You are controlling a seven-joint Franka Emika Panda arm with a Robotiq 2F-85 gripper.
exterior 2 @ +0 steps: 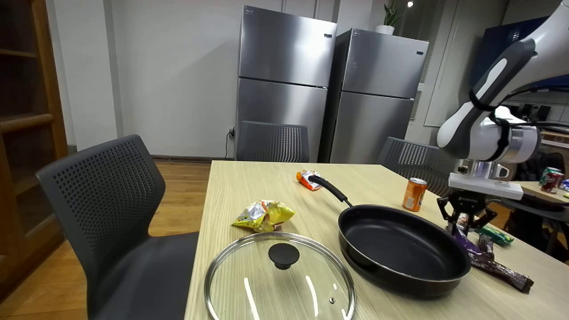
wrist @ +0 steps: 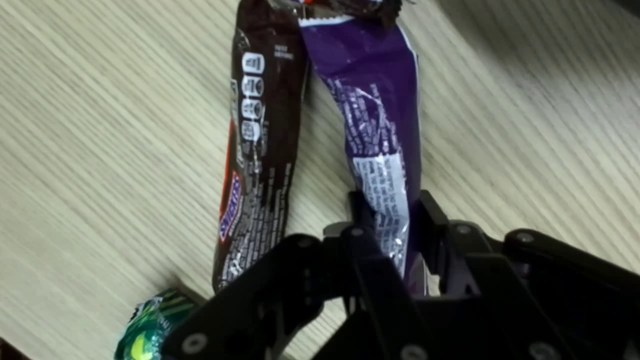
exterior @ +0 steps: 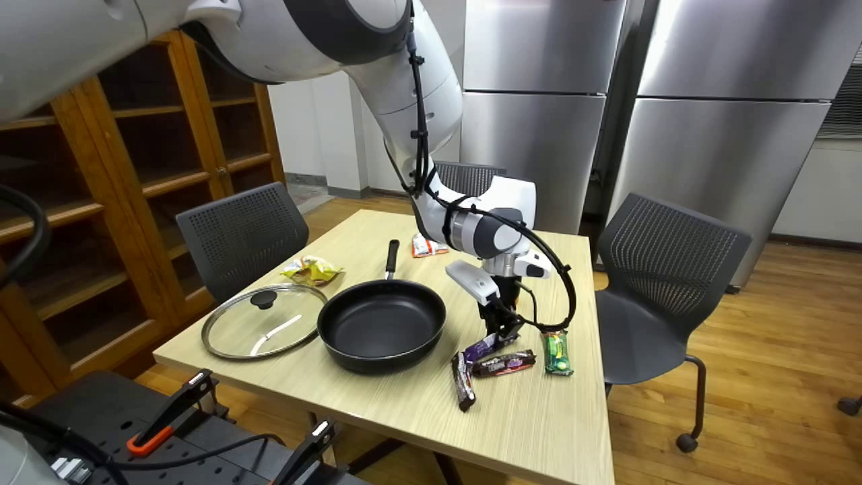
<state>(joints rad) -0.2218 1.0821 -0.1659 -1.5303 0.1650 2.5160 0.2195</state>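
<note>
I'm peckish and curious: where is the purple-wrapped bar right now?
In the wrist view, the purple-wrapped bar is right of centre, its lower part between the jaws, with the Snickers bar to its left.

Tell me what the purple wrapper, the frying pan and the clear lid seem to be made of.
Purple wrapper: probably thin plastic film, glossy and creased, with a zigzag-cut end.
Frying pan: likely coated metal, judging by its thin walls and smooth black surface; which metal, I can't tell.
Lid: most likely glass, glossy and see-through; its black knob could be plastic.
</note>
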